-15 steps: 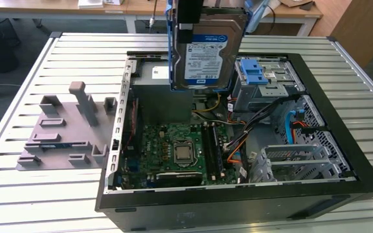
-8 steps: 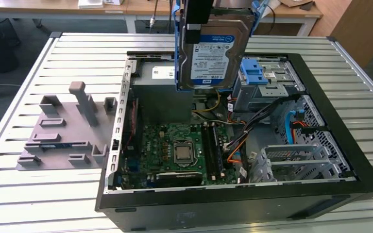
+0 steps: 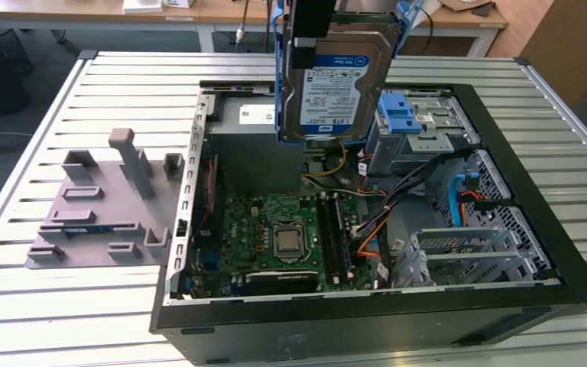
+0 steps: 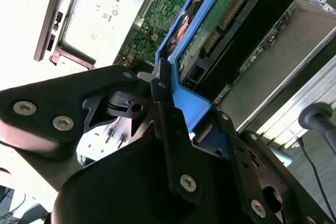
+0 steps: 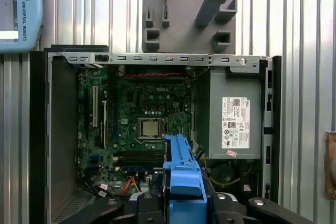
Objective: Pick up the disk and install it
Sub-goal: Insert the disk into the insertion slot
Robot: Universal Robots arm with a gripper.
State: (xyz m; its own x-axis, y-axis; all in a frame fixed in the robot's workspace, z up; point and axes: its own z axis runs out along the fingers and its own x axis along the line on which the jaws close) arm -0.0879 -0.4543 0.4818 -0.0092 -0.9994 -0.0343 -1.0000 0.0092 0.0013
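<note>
While the disk point(image 3: 332, 84) hangs upright in the air above the open computer case point(image 3: 375, 329) on the desk point(image 3: 59, 306), the gripper point(image 3: 312, 42) has its fingers point(image 4: 173, 140) clamped on the blue rail at its upper edge. Pick-up looks done; installing is the step in hand. I'd judge the next move calls for lining the rails up with the drive cage point(image 3: 431, 141) before lowering.
</note>
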